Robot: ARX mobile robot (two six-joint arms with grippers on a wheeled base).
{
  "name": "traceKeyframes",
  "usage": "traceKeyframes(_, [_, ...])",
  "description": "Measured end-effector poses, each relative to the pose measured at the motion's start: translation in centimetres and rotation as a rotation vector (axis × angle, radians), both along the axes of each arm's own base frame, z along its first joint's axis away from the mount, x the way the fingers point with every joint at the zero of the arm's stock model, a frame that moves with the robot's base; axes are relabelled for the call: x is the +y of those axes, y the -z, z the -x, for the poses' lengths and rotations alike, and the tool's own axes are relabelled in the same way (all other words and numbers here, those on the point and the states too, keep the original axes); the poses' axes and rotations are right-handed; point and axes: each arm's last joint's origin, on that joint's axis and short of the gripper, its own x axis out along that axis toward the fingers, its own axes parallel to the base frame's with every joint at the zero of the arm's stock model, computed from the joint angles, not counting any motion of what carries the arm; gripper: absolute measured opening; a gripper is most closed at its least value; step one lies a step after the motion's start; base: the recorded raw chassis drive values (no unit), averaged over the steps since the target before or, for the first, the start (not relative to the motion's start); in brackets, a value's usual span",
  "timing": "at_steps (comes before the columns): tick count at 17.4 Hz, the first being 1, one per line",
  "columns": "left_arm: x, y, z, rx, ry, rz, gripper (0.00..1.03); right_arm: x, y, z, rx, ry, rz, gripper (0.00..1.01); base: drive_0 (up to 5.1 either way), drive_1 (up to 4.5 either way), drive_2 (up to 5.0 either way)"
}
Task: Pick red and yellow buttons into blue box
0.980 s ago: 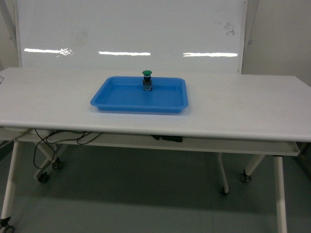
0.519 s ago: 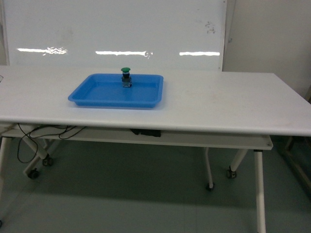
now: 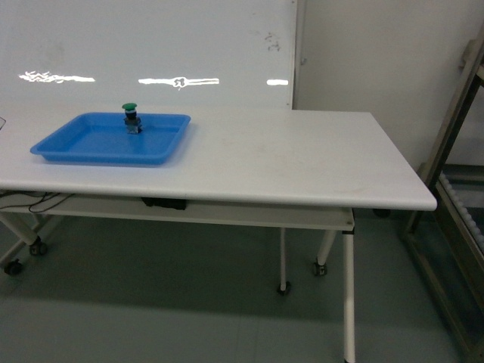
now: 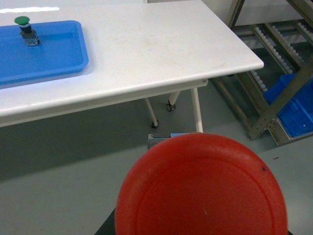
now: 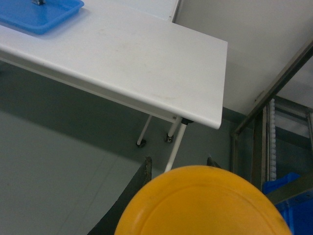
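White counter [image 3: 287, 162] fills mid-frame. Red button [image 4: 201, 188] sits clamped in the left end effector, yellow button [image 5: 203, 203] in the right; blue box [image 4: 293, 100] lies lower right on a rack.

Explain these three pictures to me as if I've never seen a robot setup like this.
This is a wheeled robot with two arms, each carrying a camera at its wrist. The wide picture comes from its head camera: a long white table with a shallow blue plastic tray holding a green-capped push button.

The other two pictures look down along each arm. The left wrist view is partly filled by a red domed button cap, apparently carried in the left tool. The right wrist view shows a yellow domed button cap the same way. A bright blue plastic crate sits in a metal rack beside the table.
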Motion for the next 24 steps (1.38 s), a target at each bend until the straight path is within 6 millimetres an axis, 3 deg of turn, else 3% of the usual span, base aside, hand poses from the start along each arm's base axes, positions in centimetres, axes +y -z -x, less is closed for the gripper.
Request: traceKeyframes(24, [-0.01, 0.04, -0.03, 0.002, 0.001, 0.000, 0.24, 0.00, 0.01, 0.00, 0.001, 0.000, 0.000, 0.28, 4.5, -2.17, -2.2])
